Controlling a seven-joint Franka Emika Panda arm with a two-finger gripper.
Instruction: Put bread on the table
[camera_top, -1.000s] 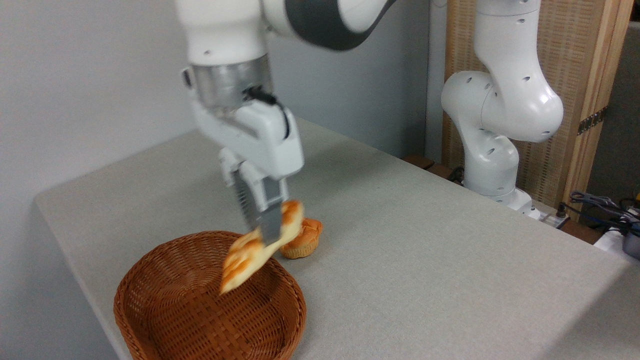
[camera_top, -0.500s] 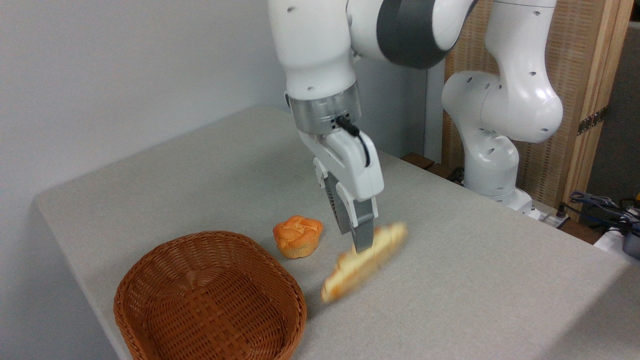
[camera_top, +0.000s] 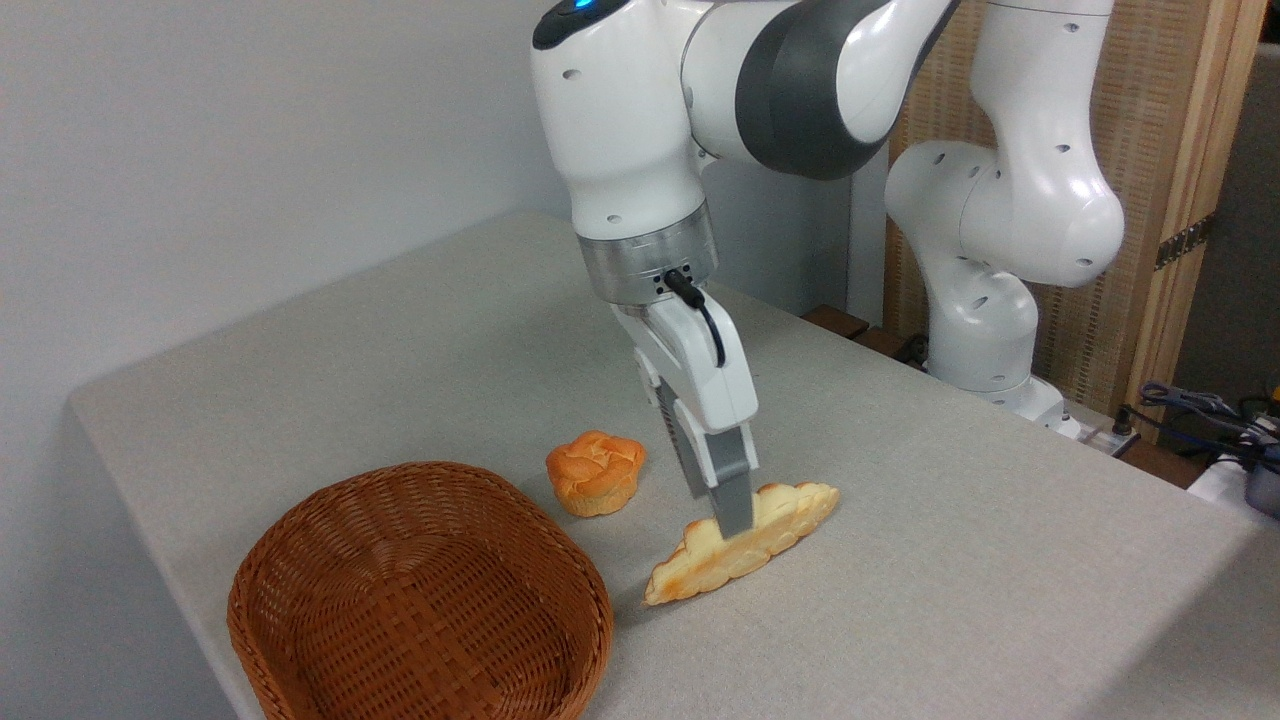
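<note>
Basket (camera_top: 420, 600) holds nothing visible; pincer (camera_top: 733, 522) releasing bread (camera_top: 745, 545), low end touching table (camera_top: 900, 560).

We see the long braided loaf of bread (camera_top: 745, 548), pale cream with orange-brown toasted edges and tapered ends, lying slantwise with its lower end touching the desk (camera_top: 400, 340), a broad flat surface clothed in light grey-beige woven fabric with a rounded corner. The loaf stands on edge, being released near its middle by the end effector (camera_top: 733, 522).

cream-orange bread (camera_top: 745, 548), brown woven basket (camera_top: 420, 600)
</note>
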